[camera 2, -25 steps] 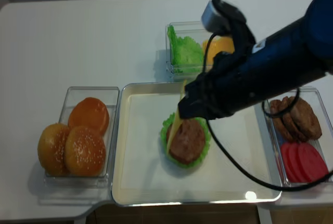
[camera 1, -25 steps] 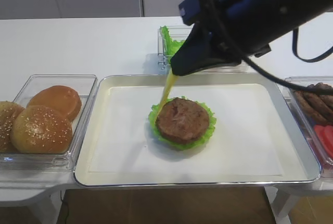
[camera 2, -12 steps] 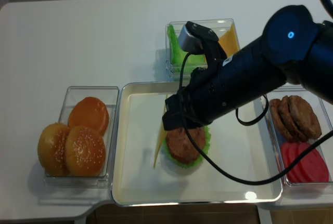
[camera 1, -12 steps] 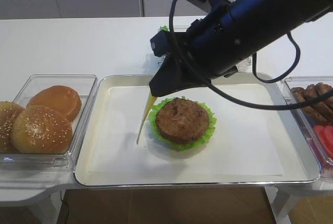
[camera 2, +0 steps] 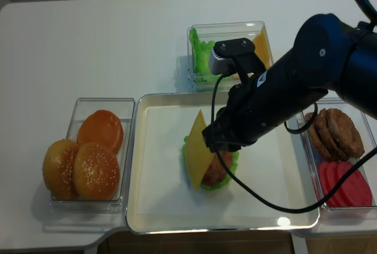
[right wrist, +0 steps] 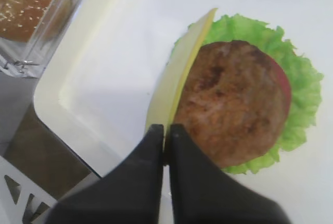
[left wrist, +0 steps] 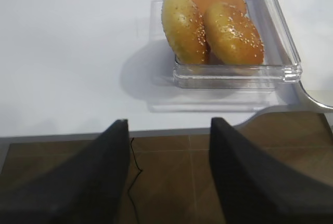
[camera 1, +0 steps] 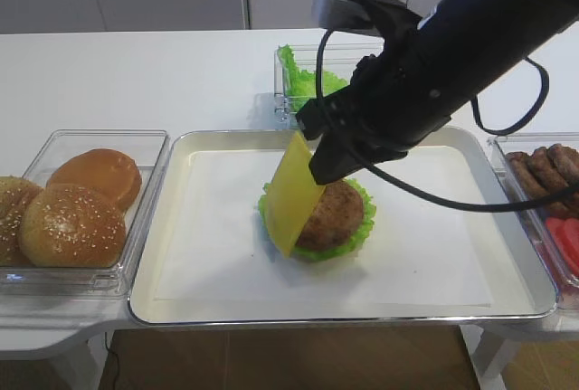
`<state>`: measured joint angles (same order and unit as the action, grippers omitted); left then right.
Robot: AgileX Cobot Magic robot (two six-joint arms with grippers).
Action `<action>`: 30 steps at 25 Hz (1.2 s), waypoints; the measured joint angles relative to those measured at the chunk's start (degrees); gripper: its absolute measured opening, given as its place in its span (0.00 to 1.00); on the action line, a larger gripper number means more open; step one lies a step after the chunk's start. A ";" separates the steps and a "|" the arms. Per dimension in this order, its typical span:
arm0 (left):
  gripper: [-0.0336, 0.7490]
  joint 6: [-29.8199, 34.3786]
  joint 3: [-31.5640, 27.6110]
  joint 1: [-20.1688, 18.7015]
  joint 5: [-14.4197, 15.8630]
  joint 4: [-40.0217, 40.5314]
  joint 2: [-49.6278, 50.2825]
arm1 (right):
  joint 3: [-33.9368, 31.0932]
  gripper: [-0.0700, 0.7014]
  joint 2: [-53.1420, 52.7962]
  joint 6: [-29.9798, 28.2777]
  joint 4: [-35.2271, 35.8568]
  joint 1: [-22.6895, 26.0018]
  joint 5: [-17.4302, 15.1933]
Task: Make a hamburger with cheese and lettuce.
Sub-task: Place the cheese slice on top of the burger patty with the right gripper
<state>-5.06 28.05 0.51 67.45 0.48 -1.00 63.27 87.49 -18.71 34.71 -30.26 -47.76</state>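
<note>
The hamburger, a brown patty (camera 1: pixel 339 214) on a frilly lettuce leaf (camera 1: pixel 359 234), sits mid-tray. My right gripper (camera 1: pixel 314 156) is shut on the top edge of a yellow cheese slice (camera 1: pixel 293 193). The slice hangs tilted, and its lower part covers the patty's left side. In the right wrist view the jaws (right wrist: pixel 166 128) pinch the cheese (right wrist: pixel 179 78) edge-on beside the patty (right wrist: pixel 234 107) and lettuce (right wrist: pixel 302 89). In the realsense view the cheese (camera 2: pixel 197 148) is left of the gripper (camera 2: pixel 211 141). My left gripper (left wrist: pixel 169 124) is open and empty over the floor, off the table's front edge.
The metal tray (camera 1: pixel 344 319) is lined with white paper. A clear box of sesame buns (camera 1: pixel 72 209) stands at its left, also in the left wrist view (left wrist: pixel 218 26). Boxes of lettuce leaves (camera 1: pixel 303 73) and cheese are behind; patties (camera 1: pixel 552 173) and tomato slices (camera 1: pixel 565 241) are right.
The right arm has come down. The cheese, which hung edge-on left of the patty, now faces front and overlaps the patty's left side.
</note>
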 joint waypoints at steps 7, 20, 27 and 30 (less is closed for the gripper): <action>0.52 0.00 0.00 0.00 0.00 0.00 0.00 | 0.00 0.11 0.00 4.90 -6.50 0.00 0.10; 0.52 0.00 0.00 0.00 0.00 0.00 0.00 | 0.00 0.11 0.60 11.28 -12.95 0.00 -2.14; 0.52 0.00 0.00 0.00 0.00 0.00 0.00 | 0.00 0.10 2.99 11.31 -12.98 0.00 -2.30; 0.52 0.00 0.00 0.00 0.00 0.00 0.00 | 0.00 0.10 2.99 11.31 -13.08 0.00 -1.34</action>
<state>-5.06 28.05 0.51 67.45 0.48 -1.00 63.27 90.48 -7.41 21.63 -30.26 -49.10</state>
